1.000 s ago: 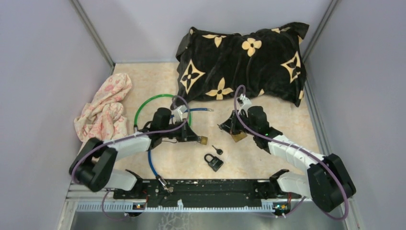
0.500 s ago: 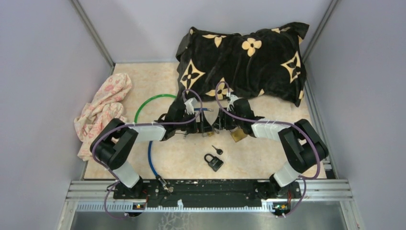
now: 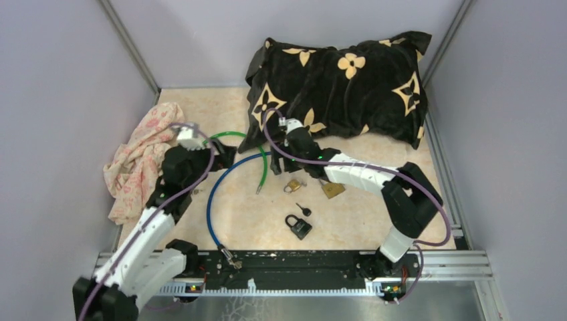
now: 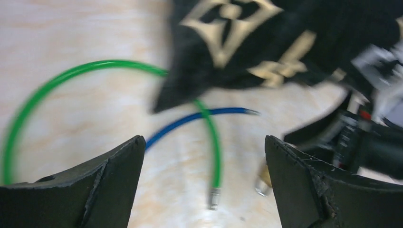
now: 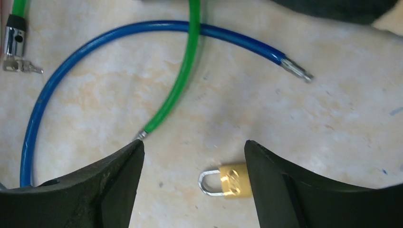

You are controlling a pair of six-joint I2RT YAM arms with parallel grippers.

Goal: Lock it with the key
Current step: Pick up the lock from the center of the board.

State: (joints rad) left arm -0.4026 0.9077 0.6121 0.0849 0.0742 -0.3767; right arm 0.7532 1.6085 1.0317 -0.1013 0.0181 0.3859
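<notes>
Right now the left pincer [image 4: 204,138] and right pincer [image 5: 193,142] are gaping empty, the right hovering over the small brass padlock [image 5: 229,181] lying on the tabletop [image 5: 332,118], probably light, hard, slick, best pinched across its flat body.

Plain lilac walls [image 3: 60,80] close in a beige marbled counter [image 3: 261,221] on three sides, with grey metal posts [image 3: 130,43] at its far corners and a black rail [image 3: 301,257] along its near edge.

Overhead view spans the beige marbled tabletop [image 3: 254,221]; left wrist looks low toward the far edge, right wrist close above the small brass padlock [image 5: 230,180]. All share green coated cable [image 4: 216,152], blue coated cable [image 5: 71,61].
</notes>
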